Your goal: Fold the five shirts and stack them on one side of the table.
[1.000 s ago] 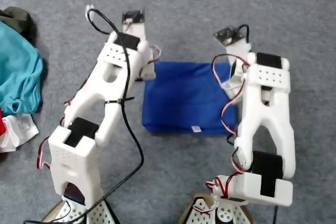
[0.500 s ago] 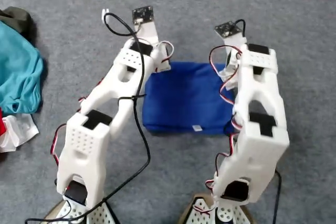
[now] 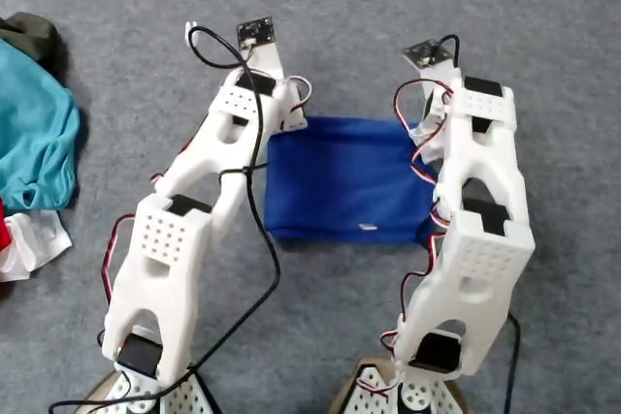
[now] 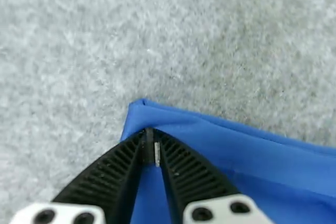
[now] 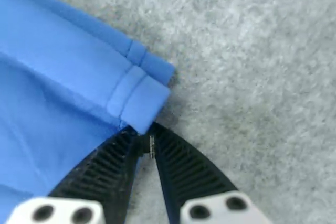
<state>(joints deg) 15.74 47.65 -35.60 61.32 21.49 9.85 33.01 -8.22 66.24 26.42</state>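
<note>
High view: a blue shirt (image 3: 340,186), folded to a neat rectangle, lies mid-tabletop (image 3: 553,55) between the two arms. A teal shirt (image 3: 34,138) is heaped with others at the view's left edge. The left hand (image 4: 150,148) is clenched at one far corner of the blue shirt, and the right hand (image 5: 147,142) at the other, by the sleeve hem. Whether either truly pinches cloth is hard to tell. The step looks like finishing or shifting this fold. Next comes the opening of the grippers and the withdrawal of both arms, with the folded shirt left mid-table.
</note>
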